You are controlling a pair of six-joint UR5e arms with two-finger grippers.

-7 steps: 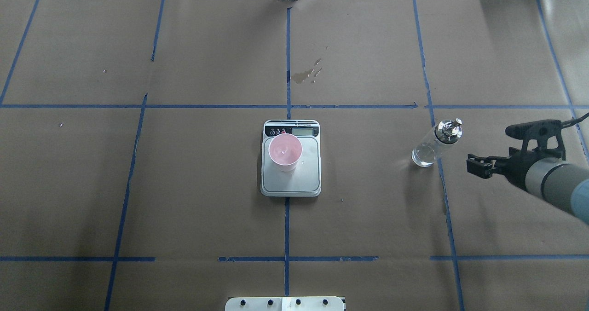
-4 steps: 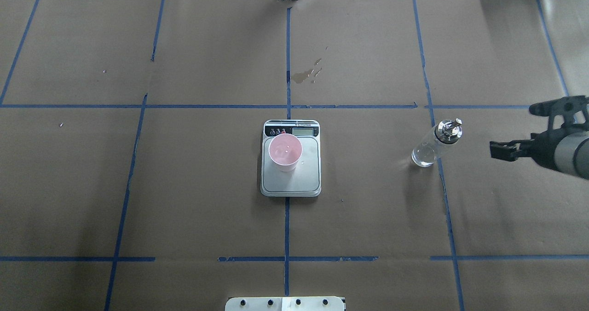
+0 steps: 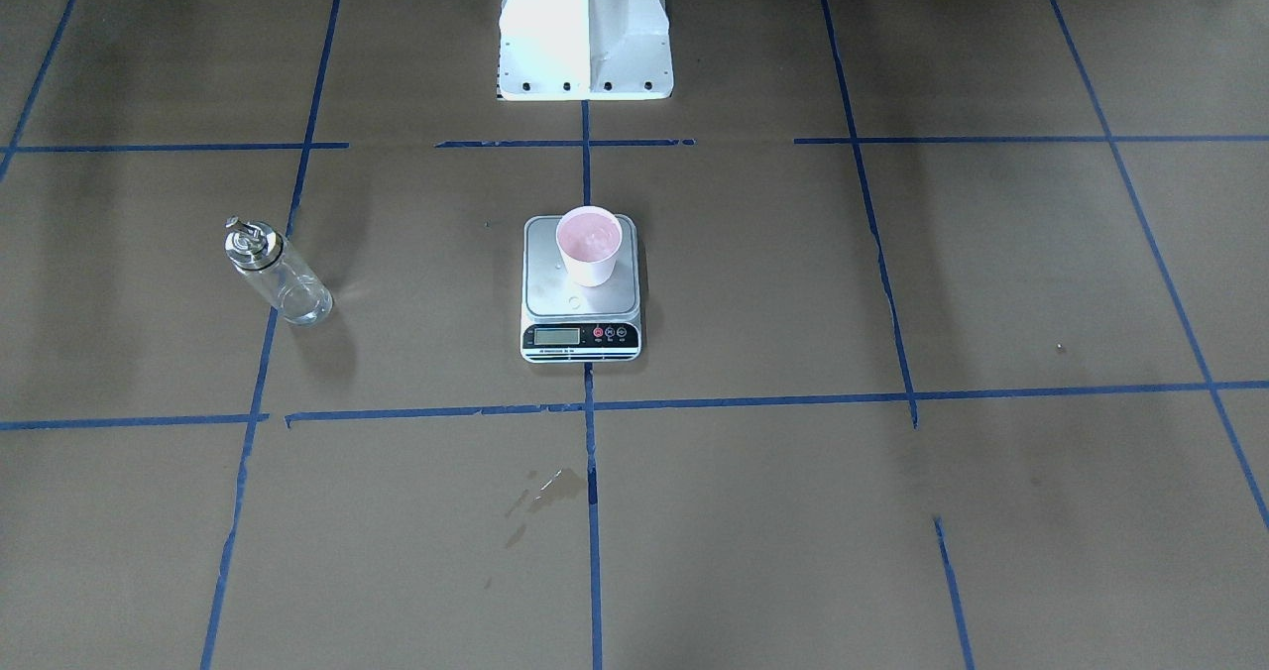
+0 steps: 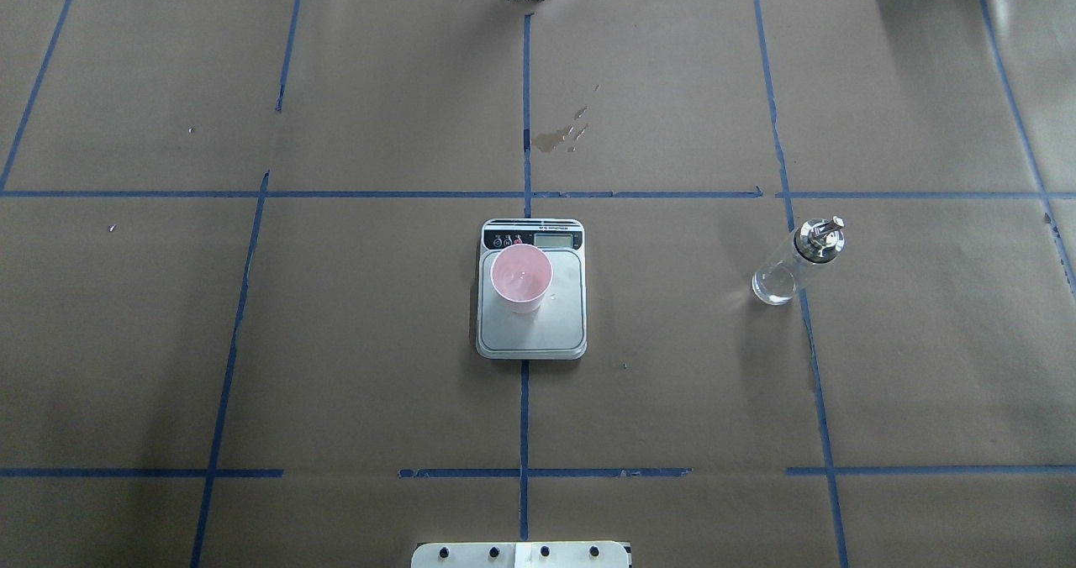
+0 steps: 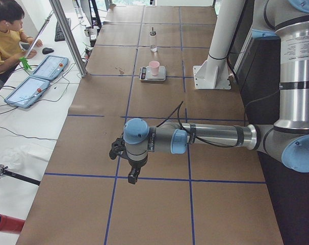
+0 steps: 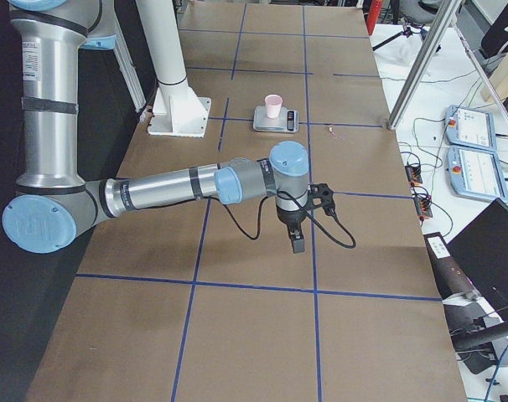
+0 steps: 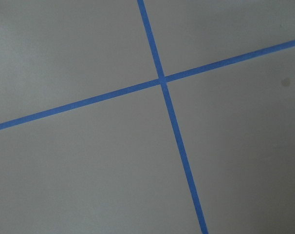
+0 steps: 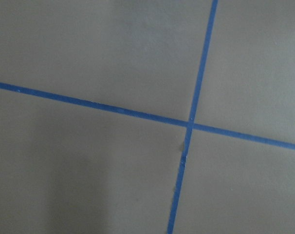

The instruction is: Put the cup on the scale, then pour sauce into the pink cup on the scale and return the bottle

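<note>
Right gripper (image 6: 296, 241) hangs over the right end of the table (image 4: 925, 383), pointing straight down with nothing in it. Whether the fingers are apart or together, I can't tell from the side view.

Same story for the left gripper (image 5: 133, 176) at the opposite end: aimed down at tape (image 7: 161, 80), jaw state unreadable. The bottle (image 4: 790, 265) stands upright and free on the robot's right side, between the right gripper and the scale (image 4: 531, 333), so the right arm is clearly the nearer one. Its long axis is vertical, so I'd guess a level grab from the side. The cup (image 4: 521, 276) sits on the scale, in the middle of the plate. There's lots of open paper between bottle and scale, and neither is near a table edge.
</note>
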